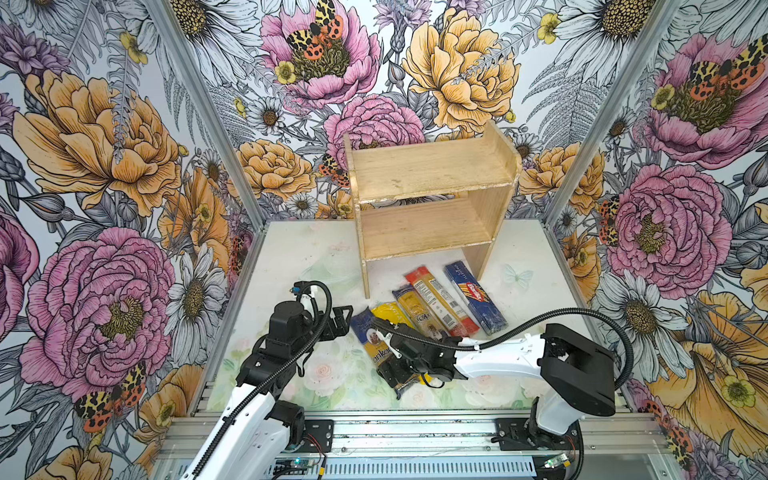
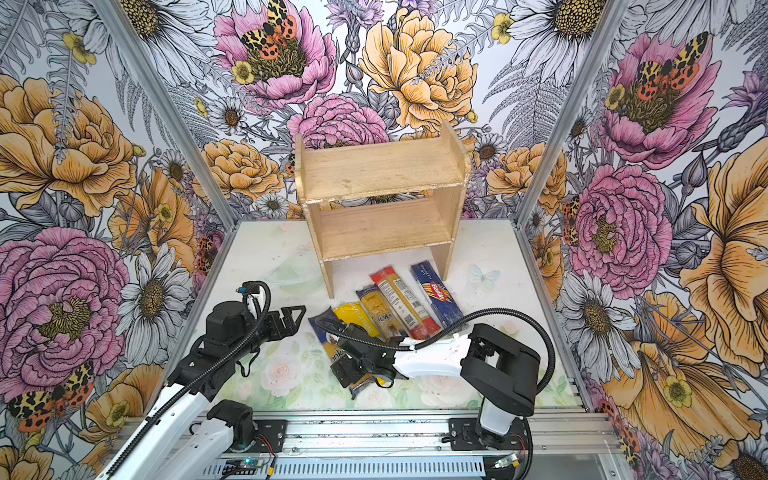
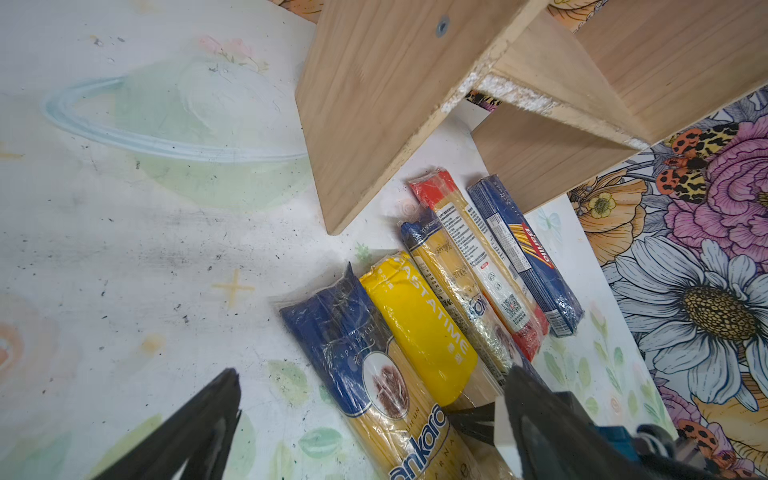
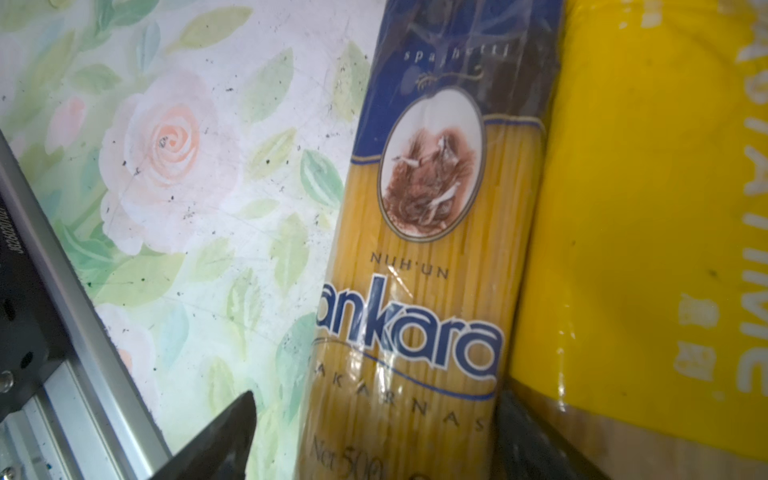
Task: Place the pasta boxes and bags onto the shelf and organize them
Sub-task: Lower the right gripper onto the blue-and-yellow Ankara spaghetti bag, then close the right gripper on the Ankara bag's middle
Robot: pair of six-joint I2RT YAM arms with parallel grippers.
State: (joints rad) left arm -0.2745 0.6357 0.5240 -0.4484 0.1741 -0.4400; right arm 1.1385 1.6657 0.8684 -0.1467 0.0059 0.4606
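The wooden shelf (image 1: 432, 174) stands at the back of the table with both tiers bare. Five pasta packs lie side by side in front of it: the blue-ended ankara bag (image 1: 368, 332), a yellow-ended bag (image 1: 388, 311), a slimmer blue-ended bag (image 1: 411, 305), a red-ended pack (image 1: 436, 295) and a dark blue Barilla pack (image 1: 476, 297). My right gripper (image 4: 376, 399) reaches across, open, straddling the ankara bag (image 4: 436, 249); one finger is over the table, the other beside the yellow bag (image 4: 644, 208). My left gripper (image 1: 340, 320) hovers open, left of the packs, holding nothing.
Flowered walls close in the table on three sides. An aluminium rail (image 1: 415, 432) with both arm bases runs along the front edge. The right arm's black cable (image 1: 519, 328) arcs over the near ends of the packs. Bare tabletop (image 1: 299, 257) lies left of the shelf.
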